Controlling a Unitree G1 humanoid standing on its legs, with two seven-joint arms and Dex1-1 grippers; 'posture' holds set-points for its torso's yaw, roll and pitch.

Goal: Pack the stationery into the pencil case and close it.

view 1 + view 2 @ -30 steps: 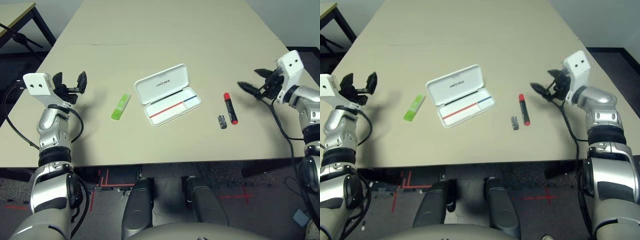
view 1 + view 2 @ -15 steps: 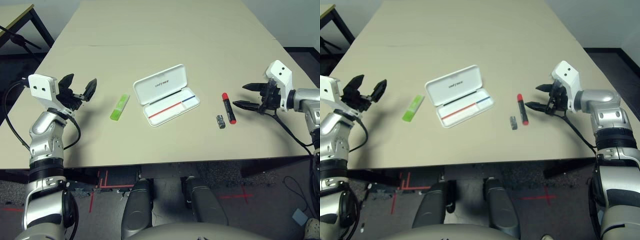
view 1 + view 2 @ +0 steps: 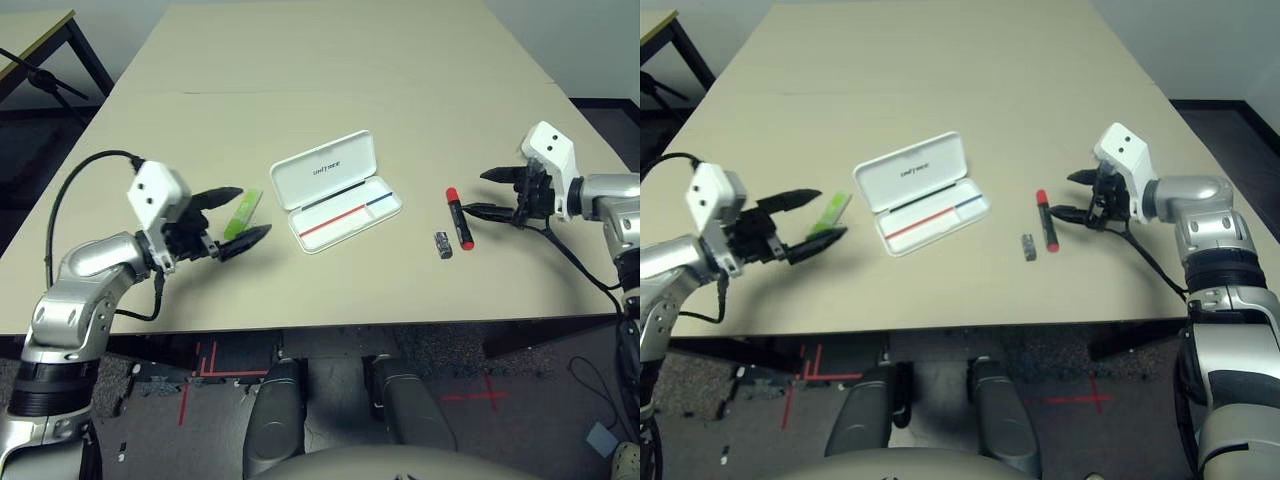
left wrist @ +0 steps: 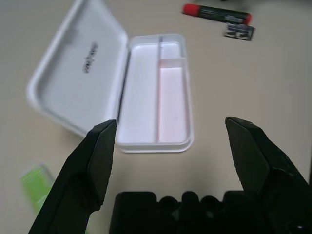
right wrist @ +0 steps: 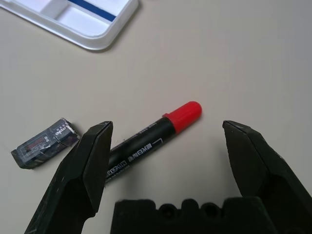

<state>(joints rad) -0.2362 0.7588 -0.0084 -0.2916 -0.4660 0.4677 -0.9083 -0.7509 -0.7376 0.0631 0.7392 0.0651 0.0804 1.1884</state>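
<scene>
Our right gripper [image 3: 488,192] has its jaws wide apart just beside the red marker [image 3: 460,217]; left gripper [image 3: 233,215] jaws apart too, with the green highlighter [image 3: 244,211] outside them.

Evenly and brightly lit from overhead, without glare on the matte table [image 3: 330,70]. Soft, short shadows under the case [image 3: 335,190] and beneath the left gripper [image 3: 232,215]. Sharp across both head views, with slight bending toward the edges. Blurred in the left wrist view, especially the highlighter [image 4: 36,187]. Crisper in the right wrist view, down to the marker [image 5: 151,139] lettering.
</scene>
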